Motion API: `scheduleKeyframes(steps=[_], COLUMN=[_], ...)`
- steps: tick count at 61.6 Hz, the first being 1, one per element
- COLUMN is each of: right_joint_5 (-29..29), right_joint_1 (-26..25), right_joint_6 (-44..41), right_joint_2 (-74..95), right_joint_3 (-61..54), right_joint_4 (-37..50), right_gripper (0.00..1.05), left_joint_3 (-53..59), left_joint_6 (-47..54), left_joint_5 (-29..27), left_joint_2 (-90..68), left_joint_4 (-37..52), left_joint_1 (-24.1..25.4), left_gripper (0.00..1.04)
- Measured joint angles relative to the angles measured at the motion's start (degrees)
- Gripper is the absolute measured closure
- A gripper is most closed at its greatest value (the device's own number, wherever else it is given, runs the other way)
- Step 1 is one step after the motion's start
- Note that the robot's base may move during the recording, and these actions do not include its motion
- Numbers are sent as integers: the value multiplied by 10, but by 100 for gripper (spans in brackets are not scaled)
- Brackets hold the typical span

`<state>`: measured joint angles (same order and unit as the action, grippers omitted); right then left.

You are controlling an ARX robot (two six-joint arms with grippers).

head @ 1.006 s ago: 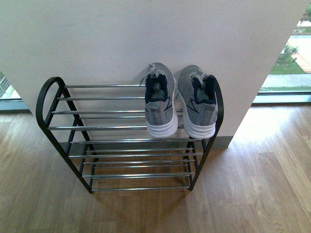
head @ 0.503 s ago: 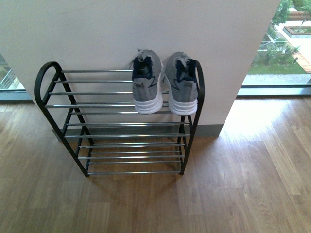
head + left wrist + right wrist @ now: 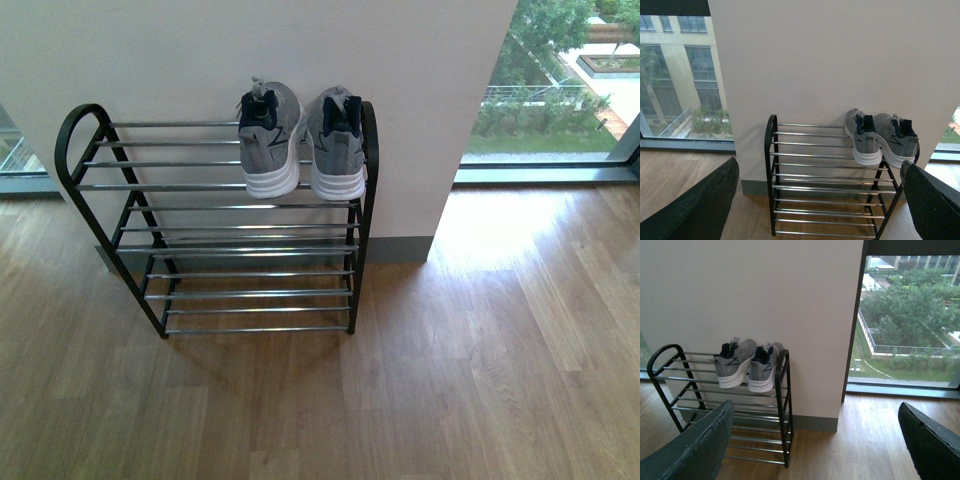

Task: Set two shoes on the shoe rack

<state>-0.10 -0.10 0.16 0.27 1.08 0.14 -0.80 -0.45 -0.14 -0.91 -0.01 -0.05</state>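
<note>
Now, shoes [image 3: 270, 150] atop shoe rack [image 3: 75, 140], L end effector [image 3: 819, 167] apart, R end effector [image 3: 815, 407] apart

Upper centre of my front camera's frame: grey shoes [image 3: 270, 145] [image 3: 337, 150] with white soles and navy lining, on a rack [image 3: 170, 186] of black frame and silver bars. Behind them, a plain off-white wall [image 3: 150, 60]; across the lower frame, a brown wood-grain floor [image 3: 450, 380].
</note>
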Motion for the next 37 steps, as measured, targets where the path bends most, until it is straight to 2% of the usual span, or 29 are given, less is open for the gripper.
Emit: scheduleKeyframes(steps=[37], right_joint_5=[1], right_joint_1=[0], right_joint_6=[0], right_joint_2=[0], right_joint_3=[0], right_joint_4=[0], right_gripper=[9], left_joint_3=[0], left_joint_6=[0], left_joint_5=[2], left_joint_2=[0], left_joint_4=[0], left_joint_1=[0], left_gripper=[9])
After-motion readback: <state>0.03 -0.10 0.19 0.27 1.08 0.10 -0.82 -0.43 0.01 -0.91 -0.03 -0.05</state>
